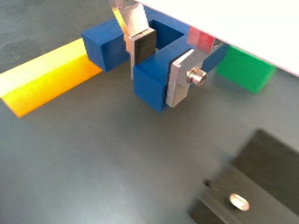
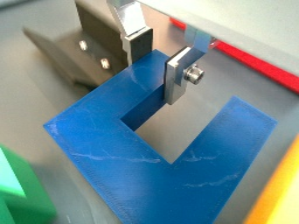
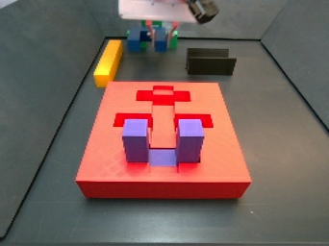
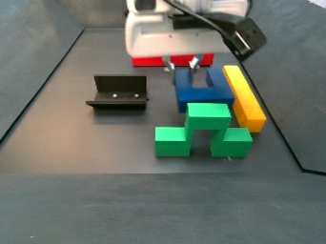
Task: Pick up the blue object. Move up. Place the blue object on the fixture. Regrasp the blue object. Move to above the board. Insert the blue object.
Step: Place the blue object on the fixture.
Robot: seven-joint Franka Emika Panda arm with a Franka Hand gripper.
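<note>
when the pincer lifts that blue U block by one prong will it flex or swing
The blue object looks like a solid, thick-walled block, so it probably won't flex. The pincer straddles one prong, off-centre, so the block may tilt when lifted. Its smooth faces could slip between the fingers.

White-bodied tool [image 1: 162, 59], flat silver fingers [image 1: 180, 77]

Robot lab: dark walled test bench [image 3: 276, 86], fixture [image 4: 117, 92].

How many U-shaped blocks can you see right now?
3. The blue object is held above the floor with the gripper astride one prong; the green block lies just beside it; the purple block stands on the board. Others may be hidden.
</note>
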